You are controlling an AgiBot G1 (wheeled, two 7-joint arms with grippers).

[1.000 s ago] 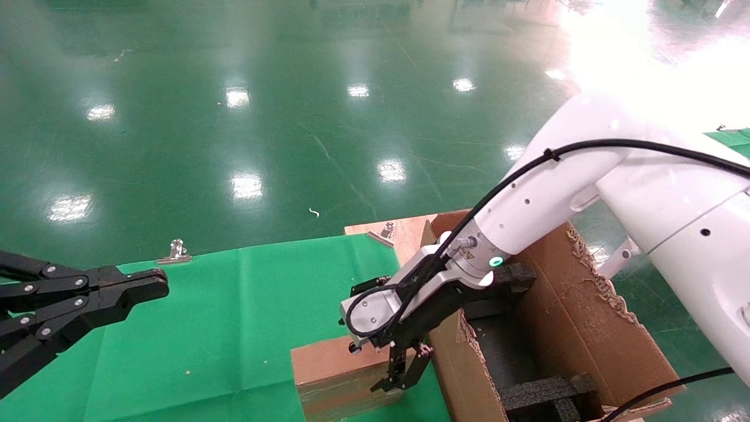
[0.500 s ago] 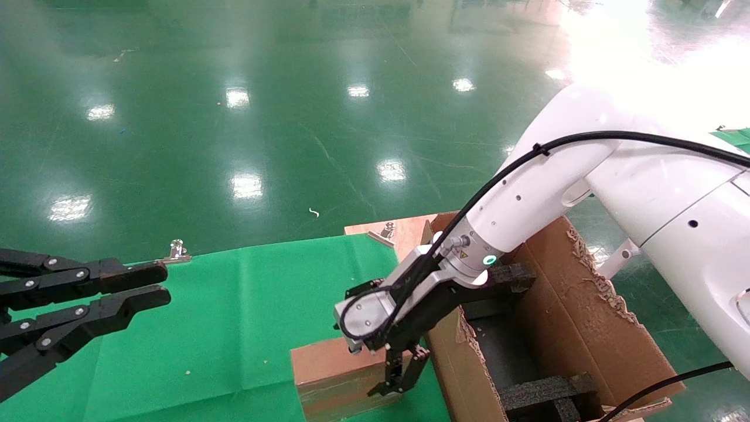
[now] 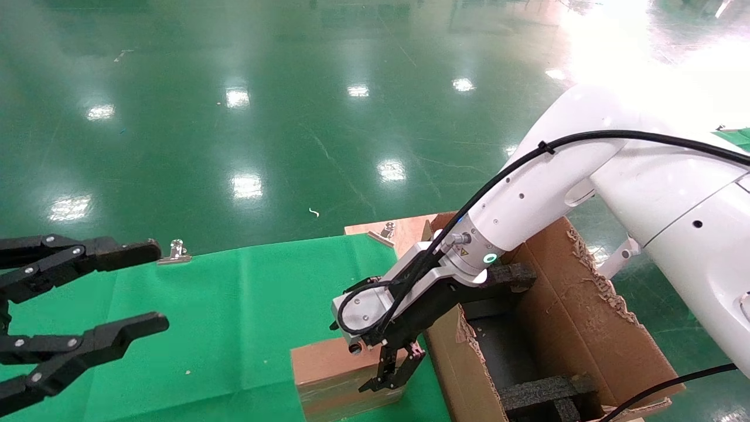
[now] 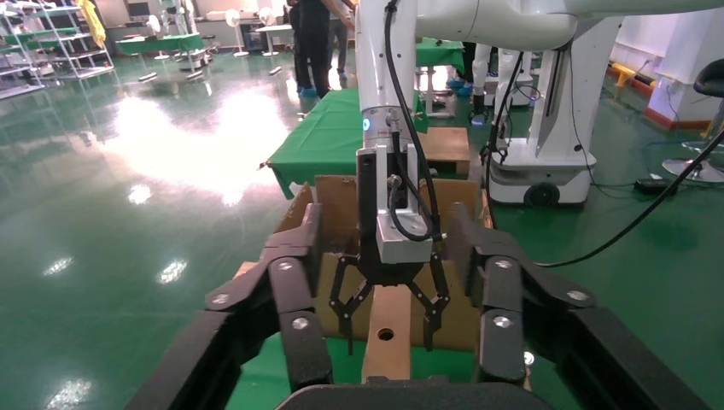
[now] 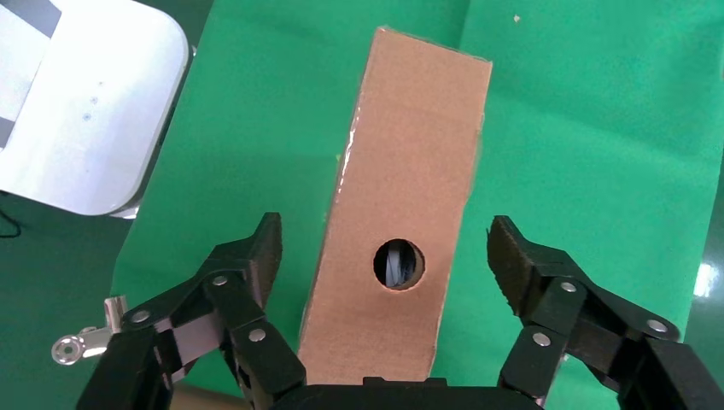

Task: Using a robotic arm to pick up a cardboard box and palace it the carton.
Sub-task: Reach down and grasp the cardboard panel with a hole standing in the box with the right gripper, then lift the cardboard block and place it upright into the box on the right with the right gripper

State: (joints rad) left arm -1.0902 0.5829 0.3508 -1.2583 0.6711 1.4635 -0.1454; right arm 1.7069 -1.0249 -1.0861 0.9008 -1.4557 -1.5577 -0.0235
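The small cardboard box (image 3: 331, 375) lies on the green cloth close against the carton's (image 3: 586, 328) near wall. Its top face has a round hole (image 5: 399, 264). My right gripper (image 3: 384, 384), on the white arm, is open just above the box, one finger on each side and neither touching it; the right wrist view (image 5: 386, 239) and the left wrist view (image 4: 390, 335) show this too. The carton has ragged flaps and black foam inserts (image 3: 548, 390) inside. My left gripper (image 3: 155, 287) is partly open and empty, hovering at the cloth's left side, pointing at the box (image 4: 388, 346).
The green cloth (image 3: 234, 316) covers the table. Metal clips (image 3: 176, 251) (image 3: 387, 230) hold its far edge, by a bare wooden board (image 3: 404, 231). Glossy green floor lies beyond. A white robot base (image 5: 81, 111) stands beside the table.
My left gripper has opened from nearly shut to partly open. My right gripper has shifted slightly left over the box, staying open.
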